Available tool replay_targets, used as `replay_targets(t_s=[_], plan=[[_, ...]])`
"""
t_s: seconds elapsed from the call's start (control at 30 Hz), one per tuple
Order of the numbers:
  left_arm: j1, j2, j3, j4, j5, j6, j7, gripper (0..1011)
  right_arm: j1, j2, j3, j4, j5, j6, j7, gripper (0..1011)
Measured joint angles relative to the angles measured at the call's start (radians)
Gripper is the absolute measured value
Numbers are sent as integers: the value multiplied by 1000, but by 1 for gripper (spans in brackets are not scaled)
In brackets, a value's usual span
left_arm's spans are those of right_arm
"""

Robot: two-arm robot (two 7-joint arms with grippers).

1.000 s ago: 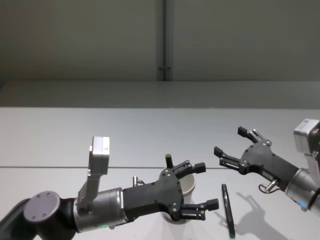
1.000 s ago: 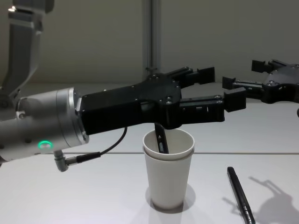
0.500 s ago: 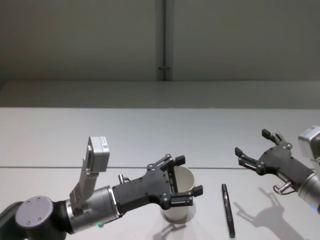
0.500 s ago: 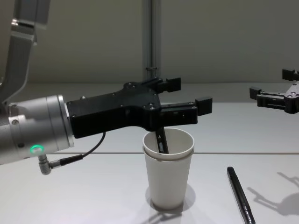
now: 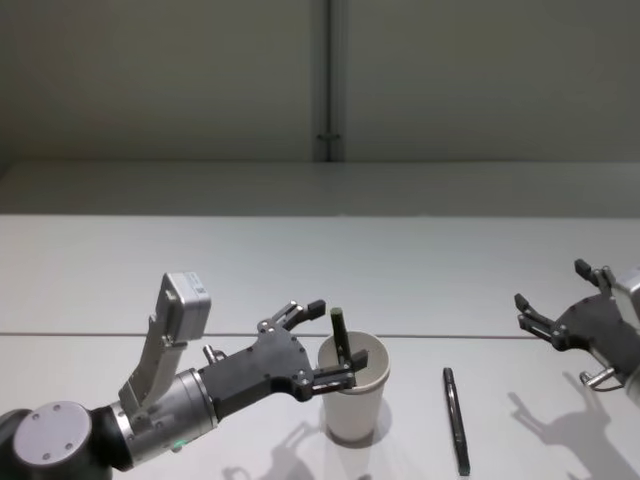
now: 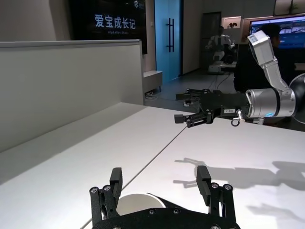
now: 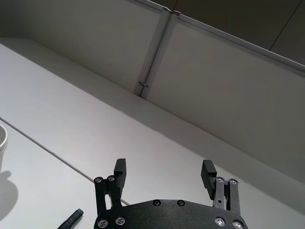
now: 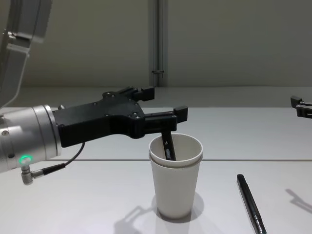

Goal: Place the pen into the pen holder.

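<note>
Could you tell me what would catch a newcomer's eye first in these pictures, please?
First the off-white pen holder standing centre-front on the table, a dark pen leaning inside it. The left claw hovers open just above its rim, reaching in from the left. A second pen lies flat on the table to the holder's right, and the right claw hangs open at the far right.

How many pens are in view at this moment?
2. One pen stands tilted inside the pen holder. The other pen lies flat on the table, to the holder's right. The holder's lower inside is hidden, so more could sit there.
</note>
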Motion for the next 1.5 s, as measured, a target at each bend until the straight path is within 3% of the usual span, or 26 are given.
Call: replay_targets(t_s=[0.37,1.5], plan=[[20,27,-8,-11,50,6,149,1001,-8,17,-5,1,-30,1,-70,1001],[75,108,-33,-43,197,25,584,1001,-7,17,-4,1,-30,1,-70,1001]])
